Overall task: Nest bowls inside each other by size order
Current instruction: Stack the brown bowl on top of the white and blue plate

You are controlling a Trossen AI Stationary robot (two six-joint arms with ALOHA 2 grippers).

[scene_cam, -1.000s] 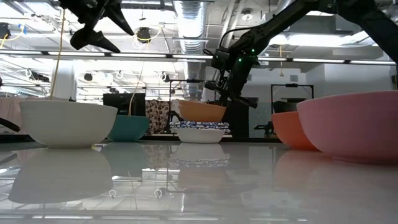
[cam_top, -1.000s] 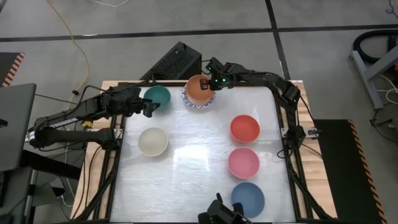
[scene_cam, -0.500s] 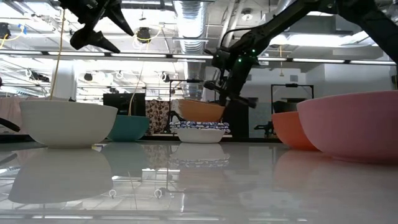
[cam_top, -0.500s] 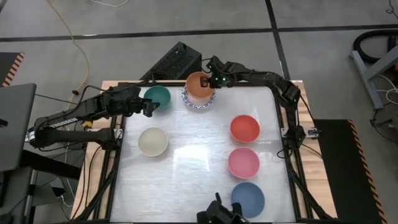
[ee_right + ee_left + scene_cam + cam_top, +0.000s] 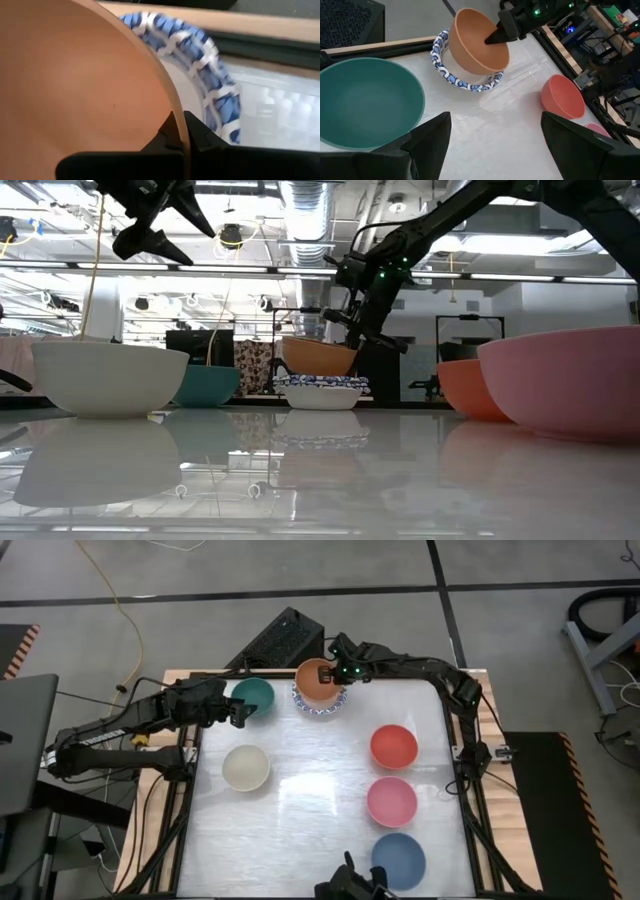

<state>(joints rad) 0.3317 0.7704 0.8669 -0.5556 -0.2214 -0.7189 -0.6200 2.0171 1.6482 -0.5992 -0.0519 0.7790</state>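
- The right tool (image 5: 338,673) pinches the rim of the orange bowl (image 5: 318,681), one finger inside the wall and one outside, as the right wrist view shows up close (image 5: 178,134).
- The orange bowl hangs tilted in that pinch, directly below the right tool, partly inside the white bowl with the blue patterned rim (image 5: 312,706); its lower edge dips within the patterned ring, but I cannot tell whether the two touch.
- The patterned bowl stands on the table (image 5: 310,800) beneath the right tool, at the table's far edge.
- The left tool (image 5: 238,712) hovers with its fingers (image 5: 427,137) spread apart, gripping nothing.
- The teal bowl (image 5: 253,696) sits just ahead of the left tool, upright on the table, between that tool and the patterned bowl.
- The cream bowl (image 5: 246,767) stands nearer the front than the left tool, apart from it.
- The red bowl (image 5: 394,746) lies toward the front from the right tool, well apart from it.
- The pink bowl (image 5: 391,801) comes next in the same line, farther from the right tool than the red one.
- The blue bowl (image 5: 399,858) is farthest from both tools, near the table's front edge.
- Each of these four single bowls stands upright, with none touching another.
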